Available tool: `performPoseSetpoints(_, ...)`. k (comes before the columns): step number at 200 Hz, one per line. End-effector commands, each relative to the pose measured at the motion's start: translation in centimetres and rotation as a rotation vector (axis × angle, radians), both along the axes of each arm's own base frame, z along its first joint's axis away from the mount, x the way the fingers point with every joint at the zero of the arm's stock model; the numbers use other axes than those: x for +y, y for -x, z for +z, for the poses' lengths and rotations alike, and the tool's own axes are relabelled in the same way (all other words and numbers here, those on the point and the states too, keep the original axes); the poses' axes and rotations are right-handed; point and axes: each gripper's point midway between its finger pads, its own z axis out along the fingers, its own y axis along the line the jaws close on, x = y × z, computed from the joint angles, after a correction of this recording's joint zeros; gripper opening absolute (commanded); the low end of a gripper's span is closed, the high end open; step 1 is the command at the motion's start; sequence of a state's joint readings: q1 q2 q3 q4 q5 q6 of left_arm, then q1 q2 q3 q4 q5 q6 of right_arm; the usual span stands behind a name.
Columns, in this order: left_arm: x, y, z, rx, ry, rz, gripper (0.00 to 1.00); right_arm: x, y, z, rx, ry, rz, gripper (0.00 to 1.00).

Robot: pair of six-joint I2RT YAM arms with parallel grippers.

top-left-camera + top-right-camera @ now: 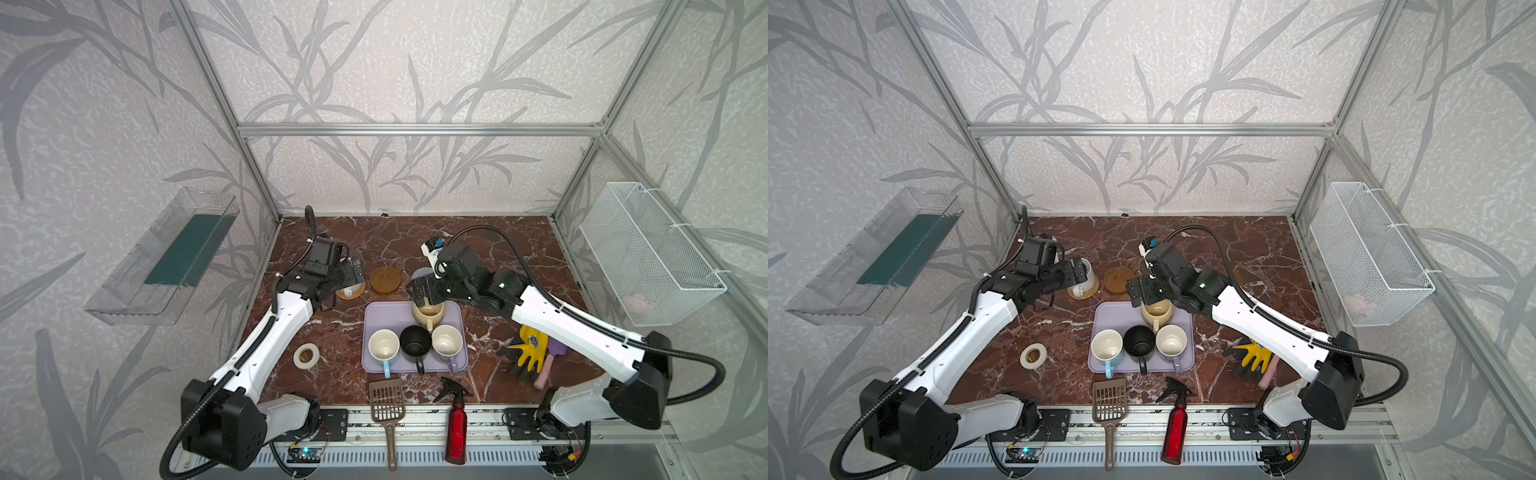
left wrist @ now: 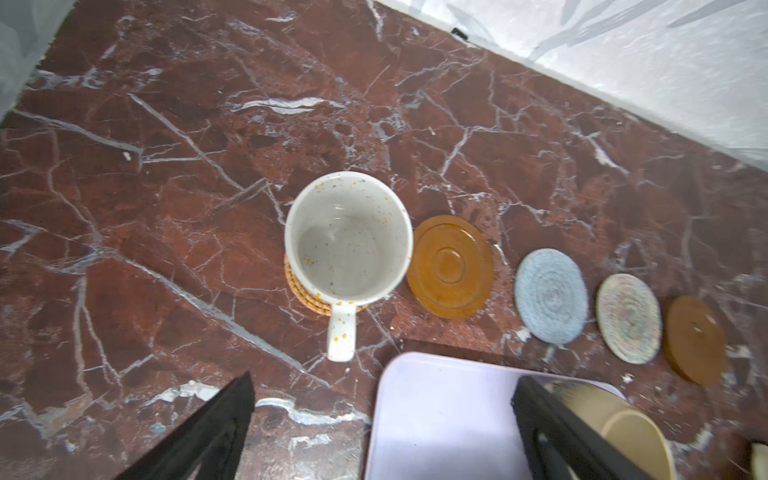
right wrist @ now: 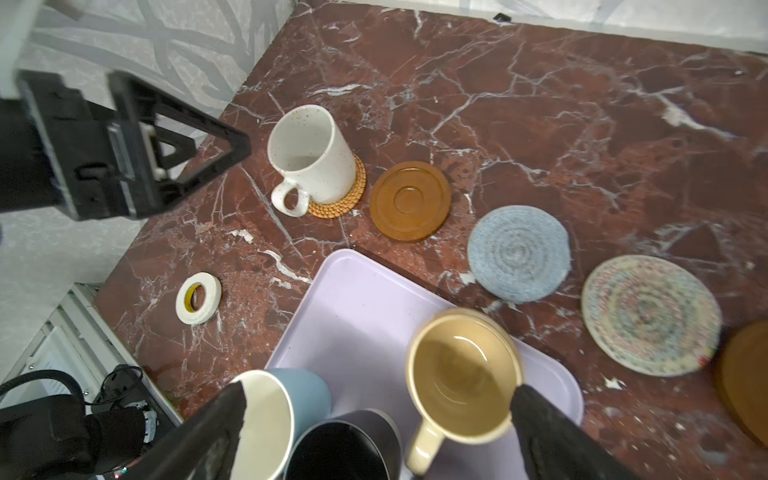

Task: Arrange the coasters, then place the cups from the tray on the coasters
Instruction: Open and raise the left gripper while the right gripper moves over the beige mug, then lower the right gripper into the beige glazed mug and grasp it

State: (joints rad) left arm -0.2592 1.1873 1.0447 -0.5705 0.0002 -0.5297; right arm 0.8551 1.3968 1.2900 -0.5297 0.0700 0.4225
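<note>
In both top views the left gripper is left of the middle of the frame, over the white mug. Its 2 fingers stand wide apart and hold nothing. The right wrist view shows it clear of the mug, not touching it.

The white mug stands upright on the golden woven coaster, and in a top view its handle points to the lower edge of the frame. Just beside it on the right lies an amber-brown coaster, bare. The wrist views show the row going on from there: the light-blue rope coaster, the cream rope coaster and a second amber-brown coaster. All 3 are bare and a little apart from each other. In the top views the right arm hides most of these 3.

Below the row, in the centre of the frame, lies the lavender tray with 4 mugs. The beige-yellow mug stands in its upper right part. Along its lower edge stand the light-blue mug, the black mug and the lavender mug, close together.

The right gripper hangs over the beige-yellow mug, fully spread and holding nothing. Whether 1 finger touches the rim, I cannot tell.

A white tape roll lies to the lower left of the tray, and gloves lie at the right.
</note>
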Motion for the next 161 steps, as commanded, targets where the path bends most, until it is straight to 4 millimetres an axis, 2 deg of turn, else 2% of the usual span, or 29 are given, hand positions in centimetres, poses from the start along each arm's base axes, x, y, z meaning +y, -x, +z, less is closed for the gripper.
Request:
performPoseSetpoints(1, -2.2, 1.2, 1.9, -0.05, 0.165, -0.068, 0.99, -3.3, 0.5, -1.8, 0.028, 0.074, -0.055, 0.99)
performPoseSetpoints(19, -4.2, 2.0, 3.2, -0.073, 0.269, -0.145, 0.99, -4.8, 1.3, -3.5, 0.141, 0.035, -0.025, 0.99)
performPoseSetpoints(27, -5.8, 2.3, 3.8, -0.095, 0.325, -0.238, 0.99, -5.1, 1.8, -4.4, 0.212, -0.004, -0.011, 0.99)
performPoseSetpoints(41, -7.5, 2.9, 4.3, -0.109, 0.405, -0.313, 0.99, -5.8, 2.6, -5.9, 0.287, -0.023, -0.015, 1.0)
performPoseSetpoints(63, -8.2, 3.6, 4.3, -0.133, 0.463, -0.34, 0.98, -6.8, 3.3, -7.5, 0.291, 0.035, -0.048, 0.95)
performPoseSetpoints(89, -10.0, 4.6, 3.4, -0.066, 0.521, -0.382, 0.99, -6.3, 3.8, -9.2, 0.316, 0.095, -0.029, 0.93)
performPoseSetpoints(108, -11.2, 5.6, 2.3, -0.026, 0.462, -0.408, 0.97, -5.9, 3.9, -10.4, 0.342, 0.136, -0.025, 0.92)
performPoseSetpoints(131, -11.7, 6.4, 0.7, 0.018, 0.352, -0.408, 0.96, -4.8, 3.5, -11.4, 0.345, 0.14, -0.02, 0.89)
performPoseSetpoints(161, -12.2, 6.5, -0.7, 0.044, 0.368, -0.404, 0.94, -3.7, 3.1, -12.3, 0.334, 0.183, -0.009, 0.85)
